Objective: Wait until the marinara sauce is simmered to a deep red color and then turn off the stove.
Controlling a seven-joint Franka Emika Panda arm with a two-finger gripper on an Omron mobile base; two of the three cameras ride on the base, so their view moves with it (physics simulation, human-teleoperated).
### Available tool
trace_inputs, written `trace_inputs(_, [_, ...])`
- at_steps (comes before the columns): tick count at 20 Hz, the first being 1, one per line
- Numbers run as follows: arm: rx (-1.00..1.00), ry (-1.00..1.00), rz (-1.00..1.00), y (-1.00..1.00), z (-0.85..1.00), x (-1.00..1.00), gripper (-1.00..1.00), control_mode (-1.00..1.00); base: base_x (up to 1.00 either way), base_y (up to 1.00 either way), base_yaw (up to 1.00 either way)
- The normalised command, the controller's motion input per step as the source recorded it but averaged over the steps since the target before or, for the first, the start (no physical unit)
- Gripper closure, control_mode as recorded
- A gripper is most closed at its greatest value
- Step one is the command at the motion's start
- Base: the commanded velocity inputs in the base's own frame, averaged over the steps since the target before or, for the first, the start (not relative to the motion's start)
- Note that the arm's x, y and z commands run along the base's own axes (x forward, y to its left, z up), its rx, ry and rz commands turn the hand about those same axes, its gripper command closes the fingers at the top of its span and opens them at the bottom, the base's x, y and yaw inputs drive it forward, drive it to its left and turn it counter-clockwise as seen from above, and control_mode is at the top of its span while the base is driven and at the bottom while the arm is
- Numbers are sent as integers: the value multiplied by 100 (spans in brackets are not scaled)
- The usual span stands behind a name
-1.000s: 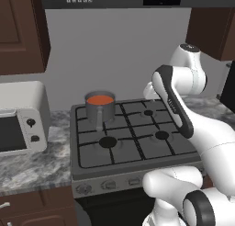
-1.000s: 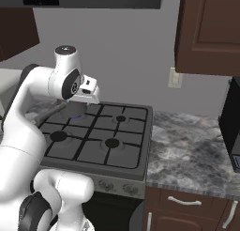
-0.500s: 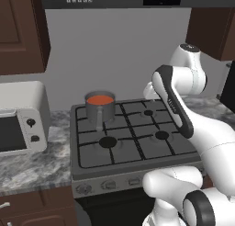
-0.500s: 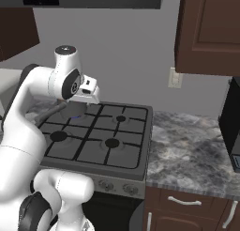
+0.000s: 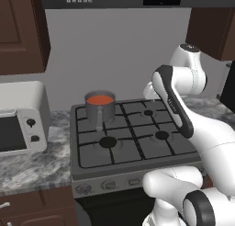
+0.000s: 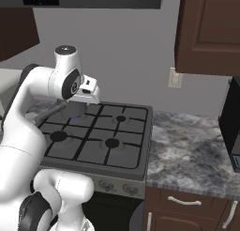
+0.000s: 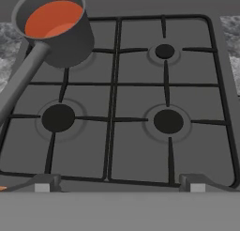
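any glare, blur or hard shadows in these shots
Left base view: flat, even light, no glare on the stove. Hand view: sharp, with the marinara sauce showing a paler patch. Right base view: soft shading under the arm, edges slightly jagged.

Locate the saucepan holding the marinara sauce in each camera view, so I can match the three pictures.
Left base view: the saucepan stands on the stove's back-left burner, left of picture centre, marinara sauce visible inside.
Right base view: I cannot make it out; the arm covers the stove's back-left corner.
Hand view: top left, sauce orange-red, handle running to the left edge.
Shared landmark: the bare front-left burner.
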Motion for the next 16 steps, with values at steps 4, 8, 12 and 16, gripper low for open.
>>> trace_inputs(4, [0, 0, 0, 0, 0, 0, -100, -100, 0, 0, 0])
trace_inputs(8, [0, 0, 0, 0, 0, 0, -100, -100, 0, 0, 0])
trace_inputs(12, [0, 0, 0, 0, 0, 0, -100, -100, 0, 0, 0])
trace_inputs(16, [0, 0, 0, 0, 0, 0, -100, -100, 0, 0, 0])
